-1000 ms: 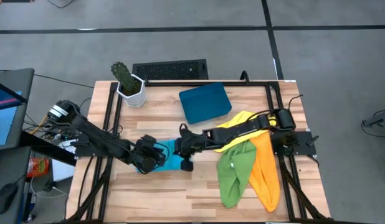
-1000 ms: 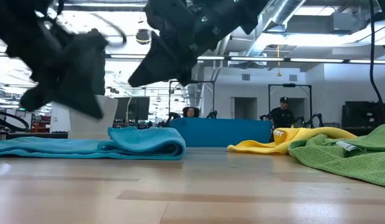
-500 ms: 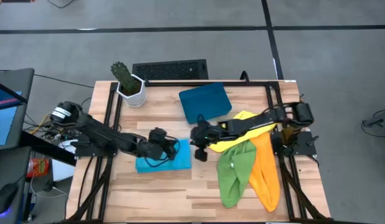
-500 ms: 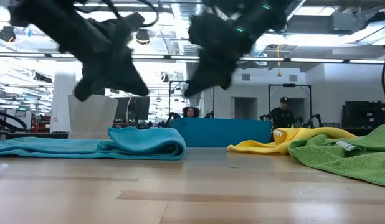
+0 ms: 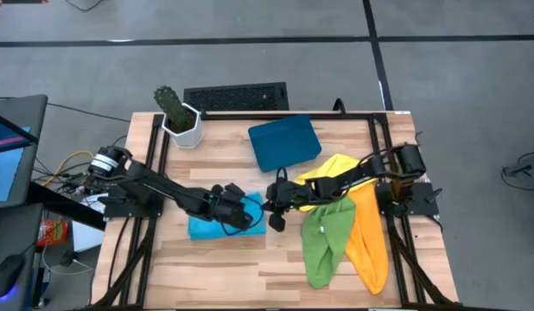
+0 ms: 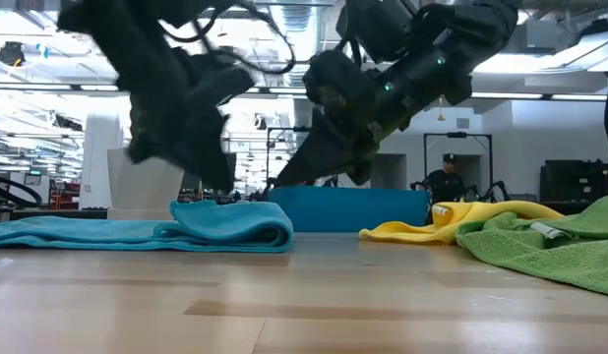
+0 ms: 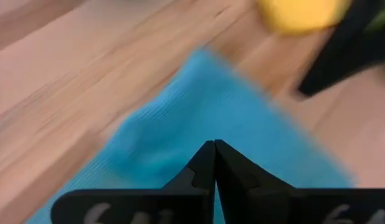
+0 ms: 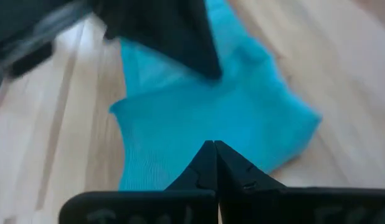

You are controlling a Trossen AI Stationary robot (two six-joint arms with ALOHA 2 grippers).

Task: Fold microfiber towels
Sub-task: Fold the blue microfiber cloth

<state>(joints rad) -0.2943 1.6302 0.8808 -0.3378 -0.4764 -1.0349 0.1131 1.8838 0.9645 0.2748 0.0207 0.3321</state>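
Note:
The light blue towel (image 5: 206, 226) lies folded flat on the table, its rounded fold (image 6: 274, 234) toward the right. My left gripper (image 5: 243, 213) hangs shut just above the towel's right part (image 7: 180, 118) and holds nothing. My right gripper (image 5: 269, 210) is shut too; it slants down at the towel's right edge (image 8: 199, 106), a little above it. The yellow towel (image 5: 336, 168), green towel (image 5: 326, 242) and orange towel (image 5: 368, 233) lie crumpled in an overlapping heap at the right, under my right arm.
A dark-blue tray (image 5: 284, 142) lies at the far middle of the table. A potted cactus (image 5: 176, 117) stands at the far left corner, with a black grille (image 5: 237, 95) beyond the far edge. Bare wood runs along the near edge (image 5: 241, 272).
My left gripper has moved toward the table's right edge across the blue towel, rolling as it went. My right gripper has drawn back toward the right, off the towel, and sunk lower. The folded blue towel has stayed where it was.

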